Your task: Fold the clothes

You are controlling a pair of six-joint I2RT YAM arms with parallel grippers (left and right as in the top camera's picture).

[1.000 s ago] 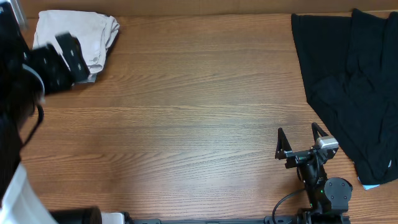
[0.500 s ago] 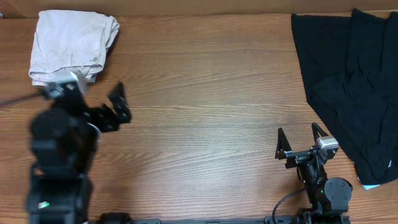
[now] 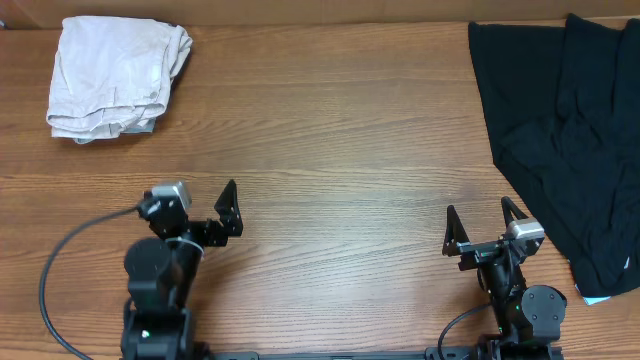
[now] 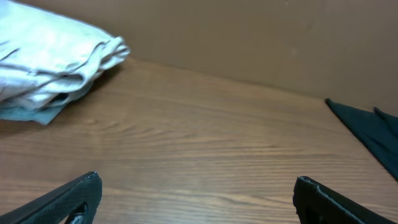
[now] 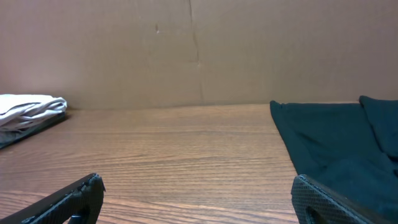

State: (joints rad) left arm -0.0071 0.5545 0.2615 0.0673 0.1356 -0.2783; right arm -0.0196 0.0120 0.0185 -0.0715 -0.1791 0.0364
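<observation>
The cream-beige shorts (image 3: 115, 75) lie in a folded bundle at the table's far left corner. They also show in the left wrist view (image 4: 50, 62) and small in the right wrist view (image 5: 28, 107). My left gripper (image 3: 192, 205) is open and empty near the front left, well away from the shorts; its open jaws show in the left wrist view (image 4: 196, 193) over bare wood. My right gripper (image 3: 481, 222) is open and empty near the front right, with bare wood between its fingers (image 5: 196, 196).
Large black garments (image 3: 565, 130) cover the table's right side, just right of my right gripper (image 5: 336, 143). A light-blue edge of cloth (image 4: 28, 113) peeks from under the shorts. A brown cardboard wall (image 5: 199, 50) stands along the far edge.
My left arm has drawn back from the shorts at the far left toward the front edge, its gripper open. The shorts stay put. The right arm has not moved.
</observation>
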